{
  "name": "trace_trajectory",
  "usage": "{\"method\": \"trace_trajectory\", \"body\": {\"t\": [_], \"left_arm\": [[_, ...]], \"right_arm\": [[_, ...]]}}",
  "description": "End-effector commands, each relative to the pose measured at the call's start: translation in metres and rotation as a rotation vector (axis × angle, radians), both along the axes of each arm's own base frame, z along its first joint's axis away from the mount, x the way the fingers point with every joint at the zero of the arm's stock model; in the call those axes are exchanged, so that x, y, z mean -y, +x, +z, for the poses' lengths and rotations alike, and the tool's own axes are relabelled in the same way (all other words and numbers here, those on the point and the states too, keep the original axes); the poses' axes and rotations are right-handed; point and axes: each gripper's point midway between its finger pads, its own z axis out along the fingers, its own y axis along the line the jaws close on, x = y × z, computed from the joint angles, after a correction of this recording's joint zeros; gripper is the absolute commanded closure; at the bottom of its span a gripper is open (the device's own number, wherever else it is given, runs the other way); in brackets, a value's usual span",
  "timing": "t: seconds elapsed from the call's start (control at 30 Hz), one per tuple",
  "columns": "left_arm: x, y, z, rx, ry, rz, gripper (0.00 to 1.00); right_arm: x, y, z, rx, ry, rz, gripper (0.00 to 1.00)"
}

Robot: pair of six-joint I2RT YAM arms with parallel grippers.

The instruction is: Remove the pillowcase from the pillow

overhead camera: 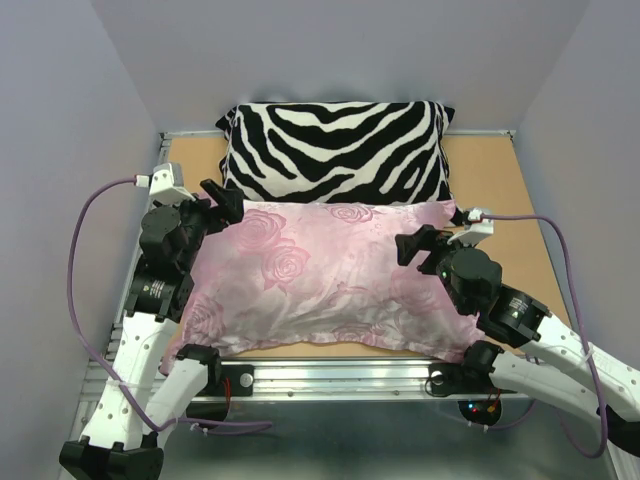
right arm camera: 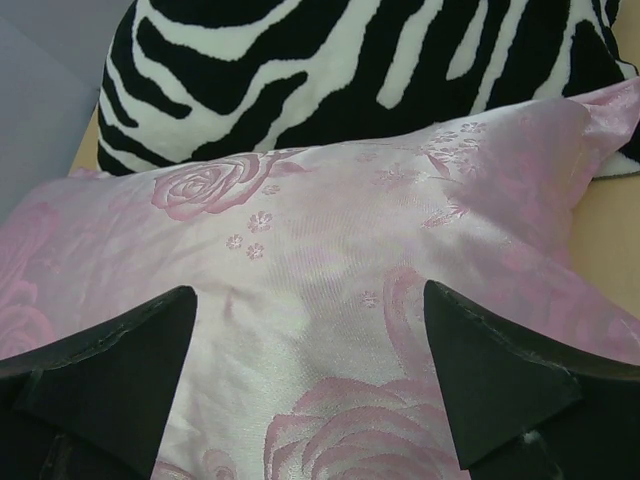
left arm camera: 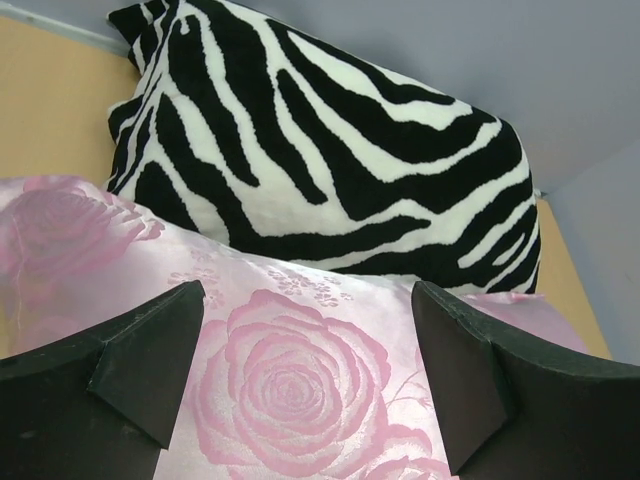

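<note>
Your left gripper (overhead camera: 224,201) sits at the far-left corner of the pillowcase (overhead camera: 320,280), fingers spread wide with pink rose fabric showing between them in the wrist view. The tips do not touch the cloth. That arm rises from its base and bends inward over the bench (overhead camera: 500,190). The pillowcase lies plump and flat mid-bench, rose face up, its far edge against the zebra pillow (overhead camera: 335,150); the pillow inside is covered from sight. Your right gripper (overhead camera: 420,247) hangs over the pillowcase's right part near the far-right corner, also spread, its arm reaching in from the lower right.
</note>
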Motion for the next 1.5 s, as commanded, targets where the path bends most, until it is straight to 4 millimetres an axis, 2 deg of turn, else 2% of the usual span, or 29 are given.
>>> {"method": "trace_trajectory", "body": {"t": [0.0,0.2,0.37,0.5,0.53,0.57,0.63,0.7,0.77,0.83,0.97,1.13,1.3,1.47], "left_arm": [[-0.016,-0.002,0.005,0.010,0.014,0.084,0.02],[-0.039,-0.012,-0.003,-0.062,0.023,0.211,0.01],[-0.043,-0.021,-0.026,-0.181,0.004,0.239,0.01],[-0.038,-0.036,-0.044,-0.215,-0.055,0.226,0.01],[-0.037,-0.038,-0.056,-0.237,-0.060,0.223,0.01],[-0.034,-0.040,-0.061,-0.247,-0.075,0.214,0.01],[-0.028,-0.042,-0.063,-0.242,-0.114,0.190,0.01],[-0.021,-0.042,-0.067,-0.258,-0.142,0.162,0.01],[-0.017,-0.042,-0.076,-0.294,-0.140,0.146,0.01],[-0.015,-0.046,-0.089,-0.358,-0.127,0.141,0.01],[-0.013,-0.054,-0.096,-0.456,-0.083,0.140,0.01],[-0.021,-0.064,-0.100,-0.501,-0.045,0.192,0.01],[-0.012,-0.082,-0.131,-0.602,0.011,0.139,0.01],[-0.004,-0.096,-0.131,-0.644,0.076,0.080,0.01]], "right_arm": [[0.002,-0.002,0.019,0.023,0.022,0.006,0.00],[0.008,-0.004,0.020,-0.026,-0.022,-0.019,0.00],[0.007,-0.008,0.007,-0.115,-0.013,-0.036,0.00],[0.001,-0.013,-0.034,-0.236,-0.029,-0.039,0.00],[-0.001,-0.015,-0.053,-0.278,-0.033,-0.047,0.00],[-0.003,-0.016,-0.063,-0.303,-0.036,-0.049,0.00],[-0.002,-0.018,-0.084,-0.350,-0.044,-0.067,0.00],[-0.002,-0.021,-0.096,-0.381,-0.052,-0.070,0.00],[-0.001,-0.023,-0.098,-0.387,-0.044,-0.071,0.00],[0.005,-0.027,-0.091,-0.382,-0.037,-0.074,0.00],[0.019,-0.035,-0.067,-0.387,-0.052,-0.096,0.00],[0.025,-0.046,-0.055,-0.420,-0.056,-0.084,0.00],[0.019,-0.067,-0.071,-0.537,-0.021,-0.025,0.00],[0.018,-0.082,-0.095,-0.616,0.010,-0.012,0.00]]}}
